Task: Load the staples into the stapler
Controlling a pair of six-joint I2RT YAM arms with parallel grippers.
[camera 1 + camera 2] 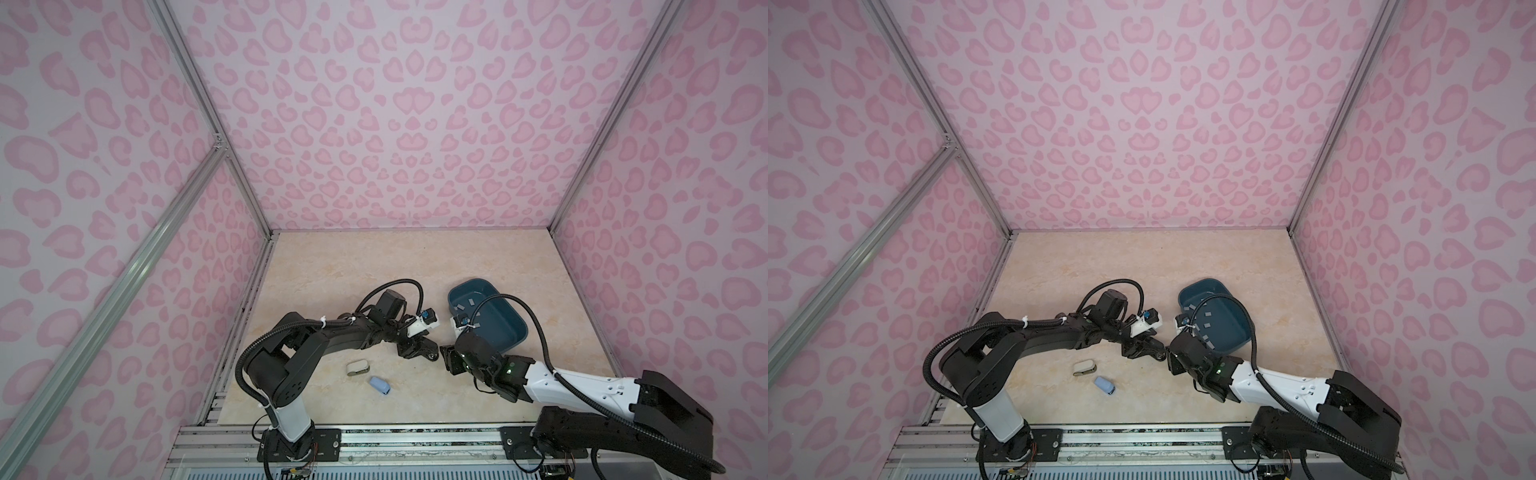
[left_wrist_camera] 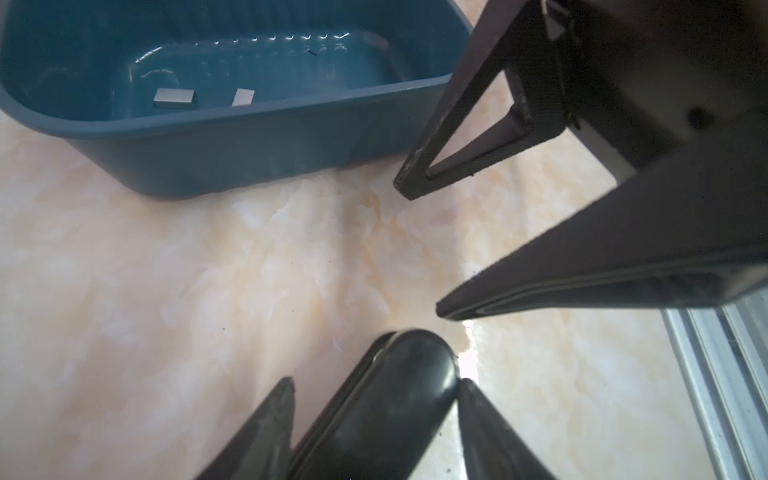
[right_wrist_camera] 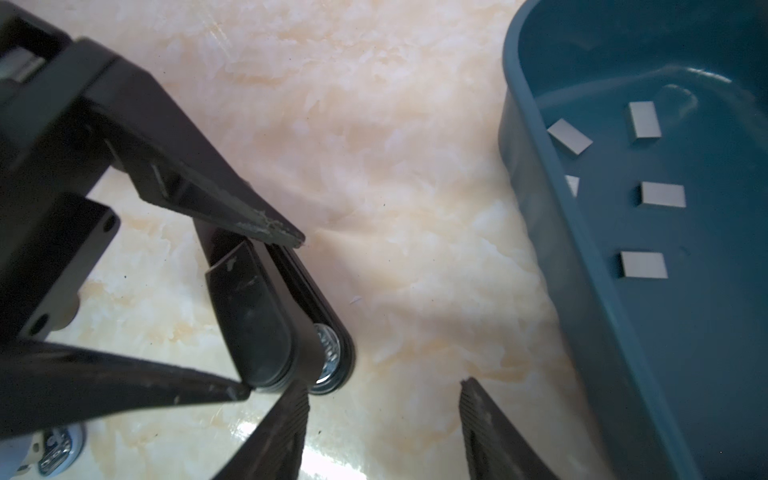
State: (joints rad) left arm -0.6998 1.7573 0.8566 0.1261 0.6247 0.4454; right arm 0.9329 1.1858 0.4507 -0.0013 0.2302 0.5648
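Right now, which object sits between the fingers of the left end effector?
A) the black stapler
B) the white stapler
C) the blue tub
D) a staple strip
A: the left wrist view shows the black stapler between the fingers of the left end effector, while the white stapler lies apart from both arms.

Left end effector (image 2: 376, 381) closing; right end effector (image 3: 384, 384) spread, facing it
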